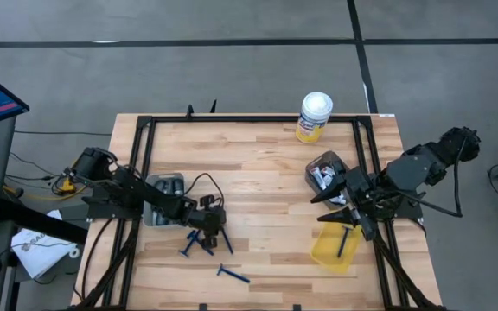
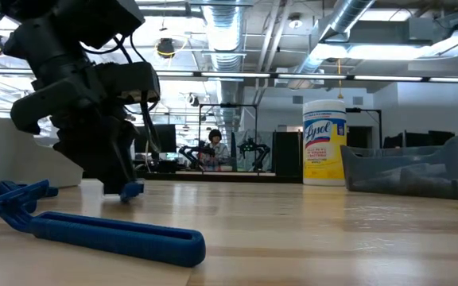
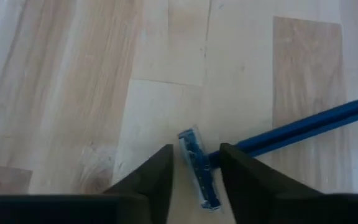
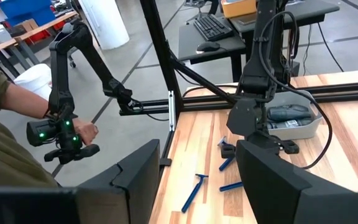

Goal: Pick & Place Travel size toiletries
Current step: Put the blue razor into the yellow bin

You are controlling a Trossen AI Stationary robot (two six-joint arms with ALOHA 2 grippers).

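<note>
Setting: robotics lab in an open industrial hall. Evidence around me: exposed silver ducts (image 2: 348,20) and pipes overhead with strip lighting; grey concrete floor (image 1: 232,78); my butcher-block table (image 1: 266,173) inside a black metal frame (image 1: 145,138); other small robot arms (image 2: 249,151) on distant benches; a desk with a keyboard (image 4: 213,25); a person's hand (image 4: 82,134) gripping a leader-arm controller (image 4: 58,134).

We count one yellow plastic canister with a white lid (image 1: 314,117), two grey bins (image 1: 164,197), and one yellow tray (image 1: 328,252). Roughly four thin blue disposable razors (image 1: 232,274) lie on the tabletop (image 1: 266,173).
</note>
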